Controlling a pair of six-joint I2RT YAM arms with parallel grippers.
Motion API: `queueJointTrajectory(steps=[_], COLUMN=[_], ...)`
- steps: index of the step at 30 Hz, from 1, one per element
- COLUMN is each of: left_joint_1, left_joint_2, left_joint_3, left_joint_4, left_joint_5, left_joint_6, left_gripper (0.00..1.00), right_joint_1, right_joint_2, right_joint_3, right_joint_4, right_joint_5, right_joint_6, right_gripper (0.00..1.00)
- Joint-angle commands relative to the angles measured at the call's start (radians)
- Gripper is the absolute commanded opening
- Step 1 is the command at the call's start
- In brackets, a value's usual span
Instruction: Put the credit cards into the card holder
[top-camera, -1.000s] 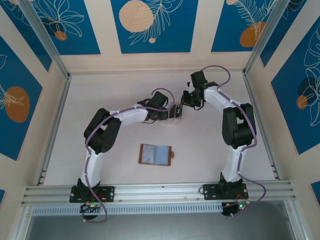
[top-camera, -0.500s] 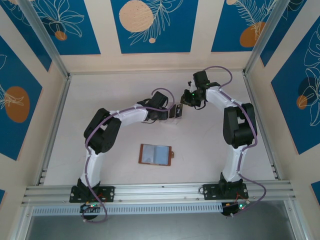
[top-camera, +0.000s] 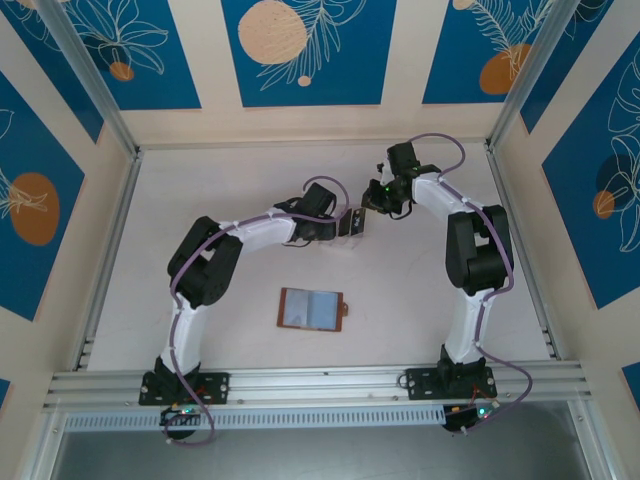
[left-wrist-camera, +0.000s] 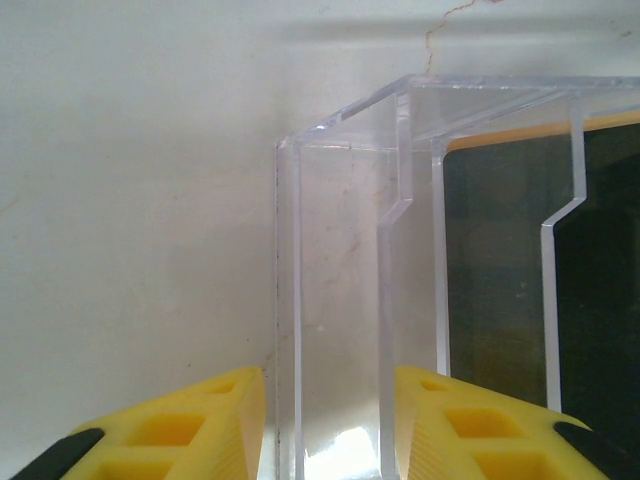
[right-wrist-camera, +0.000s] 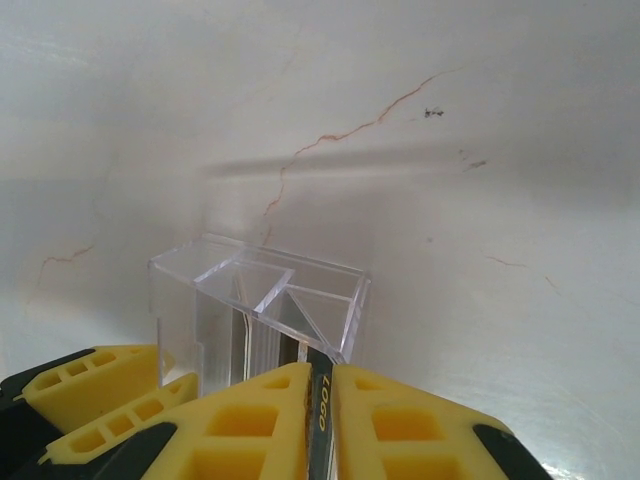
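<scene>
The card holder lies open near the table's middle, brown outside with pale pockets facing up. At the back, my left gripper is shut on the end of a clear slotted stand and holds it upright. Dark credit cards, one with a pale yellow edge, stand in its slots. My right gripper is above the stand, shut on the top edge of a dark credit card that still reaches into a slot.
The left gripper's yellow fingers sit close beside my right gripper at the stand. Metal rails run along the near edge, and the enclosure walls close the back and sides.
My right gripper has barely moved, keeping its hold on the card. The left arm, the stand and the card holder have stayed put.
</scene>
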Motion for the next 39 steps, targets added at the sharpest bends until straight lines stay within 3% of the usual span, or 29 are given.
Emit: queueJointTrajectory(steps=[1,24,39], left_joint_1=[0.013,0.013,0.013], left_joint_2=[0.045,0.047,0.048], left_joint_3=[-0.047,-0.051,-0.05], left_joint_4=[-0.083,-0.08,-0.078], left_joint_5=[-0.022,-0.018,-0.012], left_joint_6=[0.004,0.002,0.002], left_gripper=[0.37,0.37,0.37], right_joint_1=[-0.01,-0.037,-0.04], right_joint_2=[0.03,0.014,0.03], right_joint_3=[0.0,-0.047,-0.045], right_joint_4=[-0.011,0.066,0.063], right_joint_5=[-0.014,-0.118,-0.117], right_joint_6=[0.013,0.051,0.051], right_gripper=[0.18,0.18,0.15])
